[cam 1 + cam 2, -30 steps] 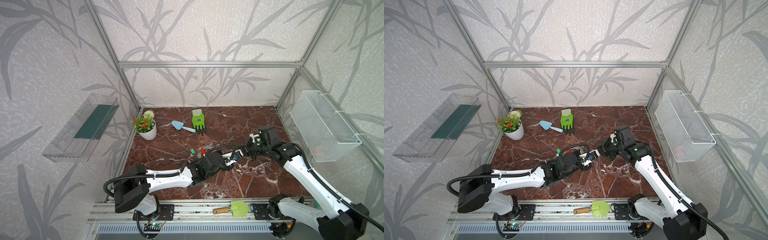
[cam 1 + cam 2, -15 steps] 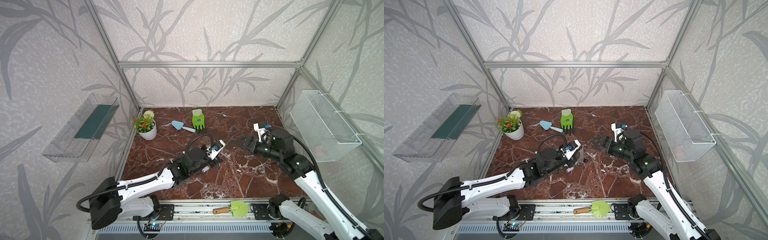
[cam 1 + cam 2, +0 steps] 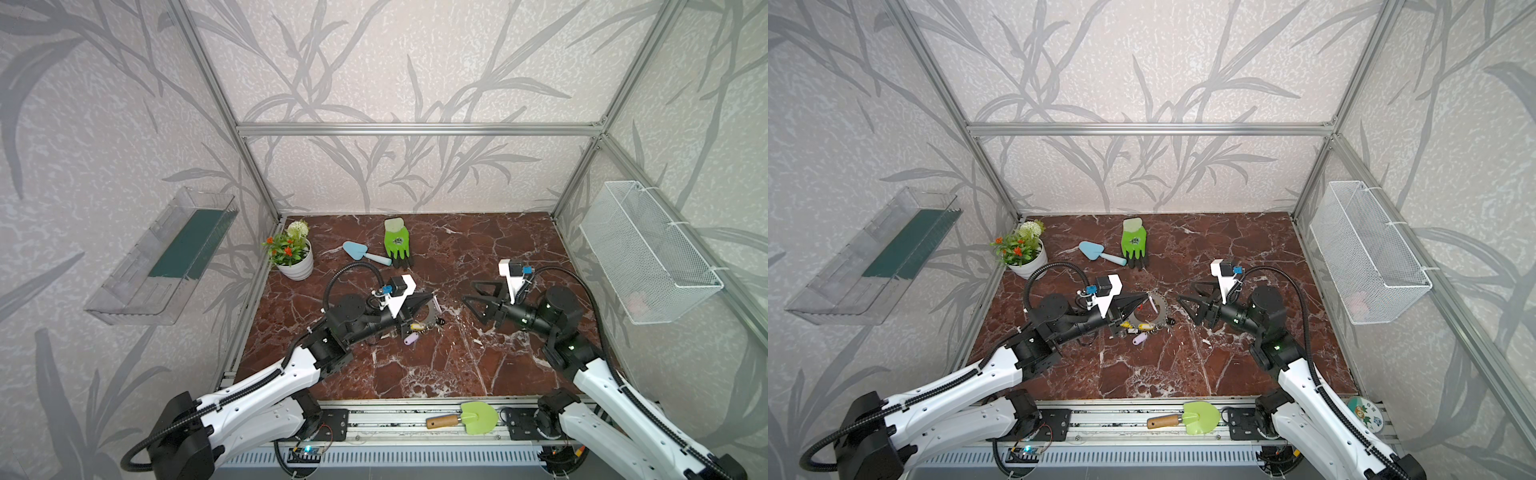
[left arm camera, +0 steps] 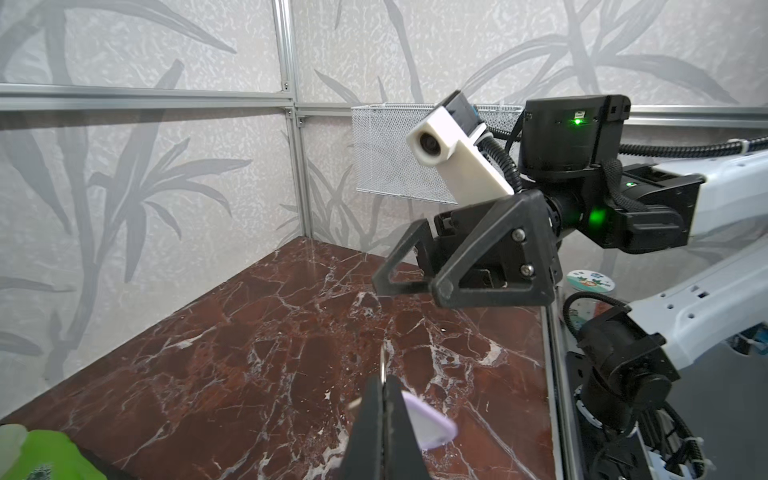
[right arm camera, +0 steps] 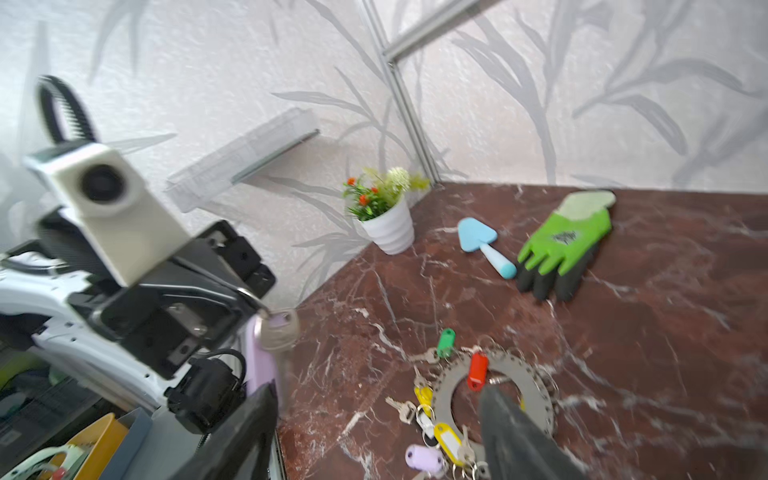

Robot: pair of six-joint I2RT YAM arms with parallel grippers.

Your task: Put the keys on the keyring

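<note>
Your left gripper is clamping shut on a lilac key, light and dangling. The keyring, stiff, flat and probably slippery, is lying in the middle of the worktop. Your right gripper is hovering open and empty, just right of it. Grip the lilac key with your right gripper.

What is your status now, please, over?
Left gripper shut on lilac key, in air. Right gripper open, empty. Keyring flat on table, other keys crowding its rim.
</note>
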